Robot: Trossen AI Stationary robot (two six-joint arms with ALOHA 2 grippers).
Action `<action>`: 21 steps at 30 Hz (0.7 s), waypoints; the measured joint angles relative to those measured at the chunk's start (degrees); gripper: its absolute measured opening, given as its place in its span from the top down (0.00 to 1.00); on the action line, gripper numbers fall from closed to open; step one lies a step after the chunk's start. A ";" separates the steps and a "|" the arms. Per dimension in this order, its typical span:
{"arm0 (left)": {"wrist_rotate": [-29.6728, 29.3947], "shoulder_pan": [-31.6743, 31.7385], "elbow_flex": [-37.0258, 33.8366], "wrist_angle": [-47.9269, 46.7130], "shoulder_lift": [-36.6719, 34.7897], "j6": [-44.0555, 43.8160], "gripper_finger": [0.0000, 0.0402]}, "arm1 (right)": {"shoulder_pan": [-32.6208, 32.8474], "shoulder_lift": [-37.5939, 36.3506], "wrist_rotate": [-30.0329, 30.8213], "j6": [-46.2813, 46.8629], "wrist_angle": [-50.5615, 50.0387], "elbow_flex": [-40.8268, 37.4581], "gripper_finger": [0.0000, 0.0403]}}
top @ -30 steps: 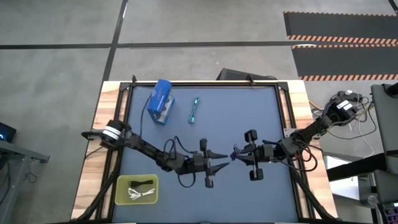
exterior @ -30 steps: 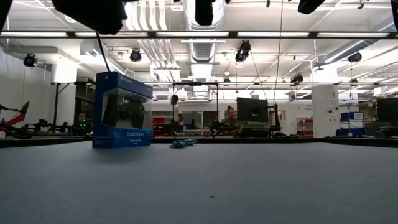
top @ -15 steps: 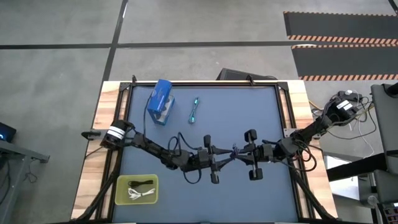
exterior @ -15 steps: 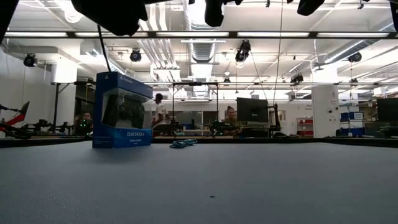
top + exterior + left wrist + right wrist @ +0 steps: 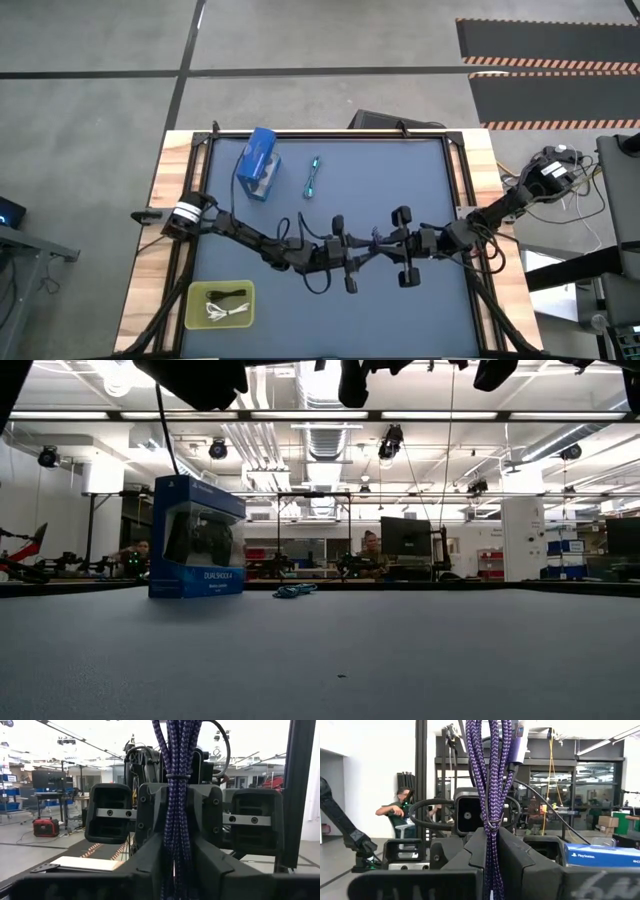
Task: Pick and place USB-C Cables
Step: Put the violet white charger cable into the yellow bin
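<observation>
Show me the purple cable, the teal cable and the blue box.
purple cable [image 5: 177, 795], left wrist view, middle of the bundle
teal cable [image 5: 313, 178], high view, middle of its length
blue box [image 5: 259, 164], high view, top face

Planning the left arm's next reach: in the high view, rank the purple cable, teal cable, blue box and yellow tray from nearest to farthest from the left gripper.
From the left gripper:
1. Purple cable, at its fingertips.
2. Teal cable, toward the far edge.
3. Blue box, far-left, and yellow tray, near-left: too close to call.
</observation>
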 joint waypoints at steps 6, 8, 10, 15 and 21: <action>0.00 -0.03 -0.10 -0.33 0.00 -0.19 0.97 | 0.00 0.02 -0.04 1.44 -0.01 0.00 0.87; -0.02 -0.15 -0.11 -0.41 0.00 -0.35 0.96 | 0.00 0.01 -0.04 1.48 0.11 0.00 0.83; -0.23 -0.34 -0.13 -0.46 0.00 -0.41 0.96 | 0.00 -0.03 -0.02 1.96 0.13 0.00 0.78; -0.90 -0.83 -0.17 -0.96 0.00 -0.41 0.96 | 0.00 -0.92 0.04 3.41 -0.03 0.00 0.62; -3.79 -1.91 -0.20 -8.46 -1.91 -0.55 0.96 | 0.02 -6.34 -0.03 4.14 -6.23 0.00 0.50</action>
